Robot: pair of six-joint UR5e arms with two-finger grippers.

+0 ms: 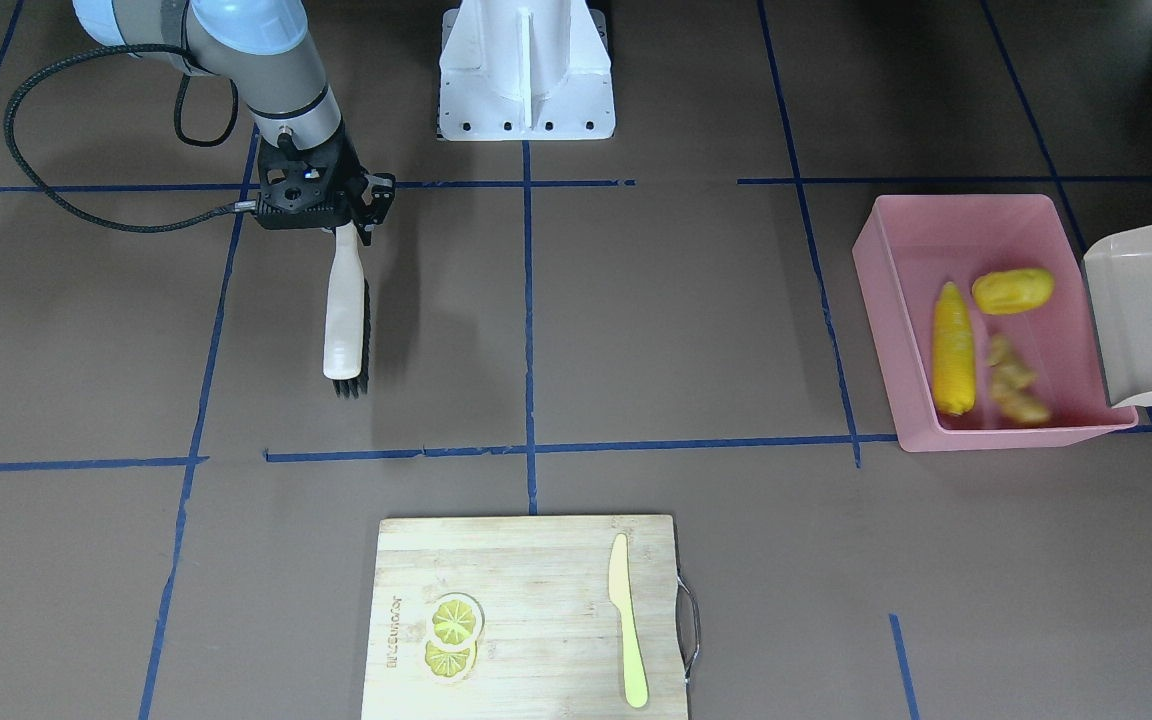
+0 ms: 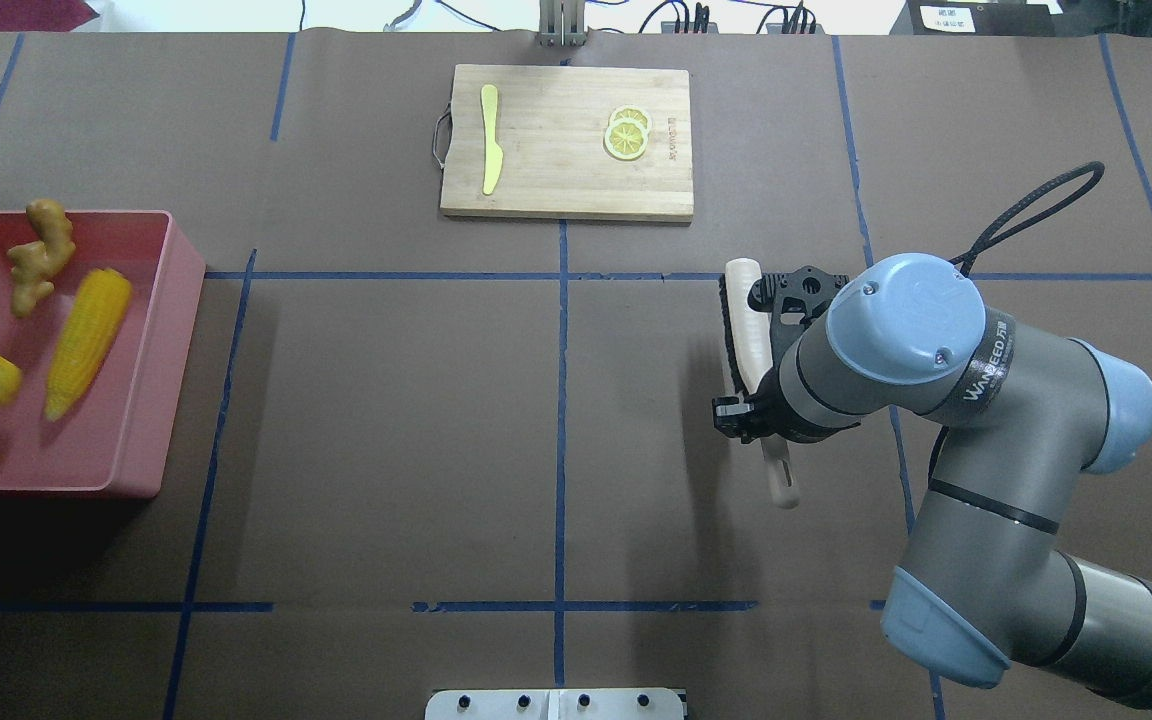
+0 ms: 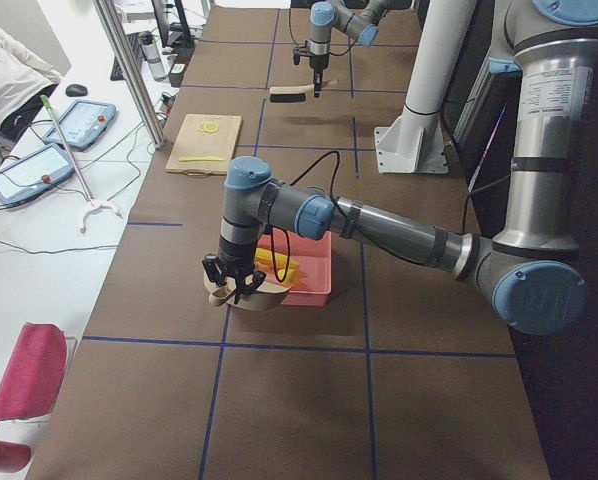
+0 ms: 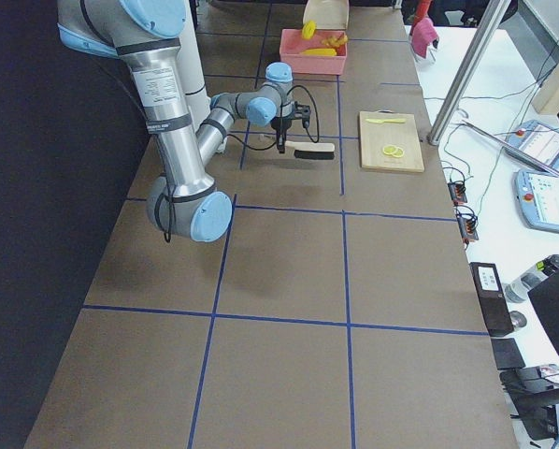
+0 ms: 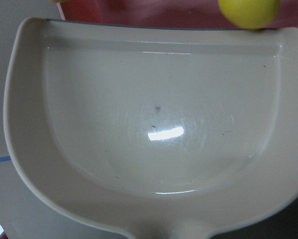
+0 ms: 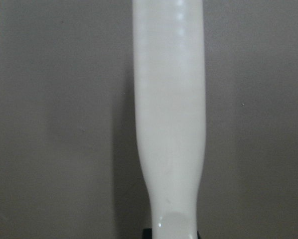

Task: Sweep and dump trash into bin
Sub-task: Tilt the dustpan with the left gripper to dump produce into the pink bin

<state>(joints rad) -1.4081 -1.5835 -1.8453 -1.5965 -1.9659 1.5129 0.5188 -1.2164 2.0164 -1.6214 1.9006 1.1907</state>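
Covering table (image 1: 696,330): brown paper (image 1: 86,330), blue tape grid (image 1: 528,330); right claw (image 1: 344,232) gripping brush (image 1: 344,310); left claw (image 3: 234,283) holding dustpan.

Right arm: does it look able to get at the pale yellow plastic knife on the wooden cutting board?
Probably not to grasp it: the right end effector is shut on the white-handled black-bristled brush. Otherwise nothing stands on the brown table between it and the pale yellow plastic knife.

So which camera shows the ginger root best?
Overhead exterior: the ginger root lies unobstructed in the pink bin. Front-facing shows it blurrier; side views, tiny or hidden; wrist cameras miss it.
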